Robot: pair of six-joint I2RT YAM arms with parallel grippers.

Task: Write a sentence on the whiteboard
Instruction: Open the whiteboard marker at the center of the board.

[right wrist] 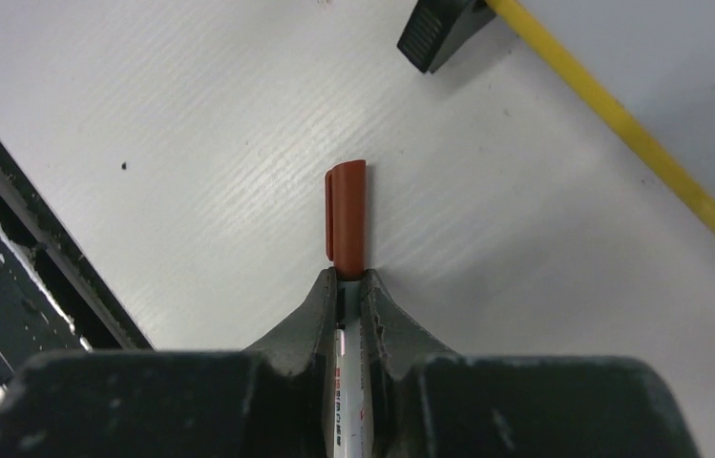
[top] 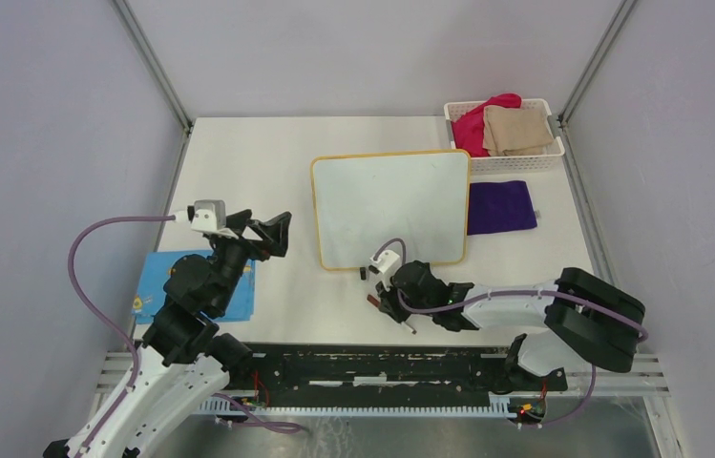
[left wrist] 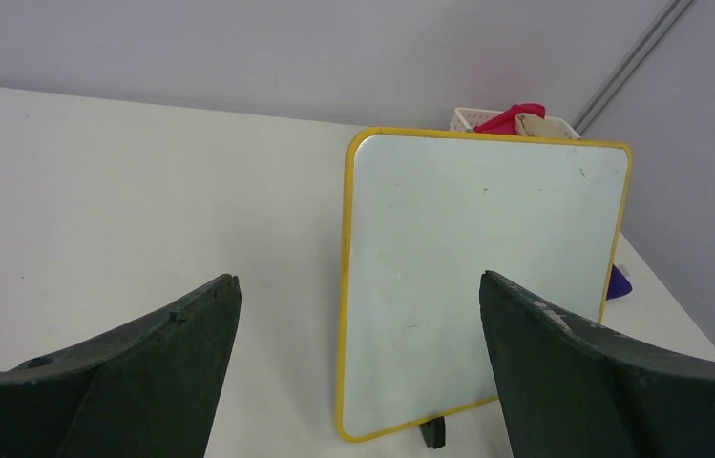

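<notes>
Right tool clenched on a red-capped marker — blank whiteboard just beyond its cap; left tool, released, sits farther off.

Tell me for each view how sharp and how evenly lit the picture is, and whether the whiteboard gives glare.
Top external: soft, even light, sharp all over, the whiteboard dull grey-white with no bright glare. Left wrist: board sharp, the left gripper near the lens dark and slightly soft. Right wrist: the red-capped marker sharp, the right gripper below it dark with little detail.
</notes>
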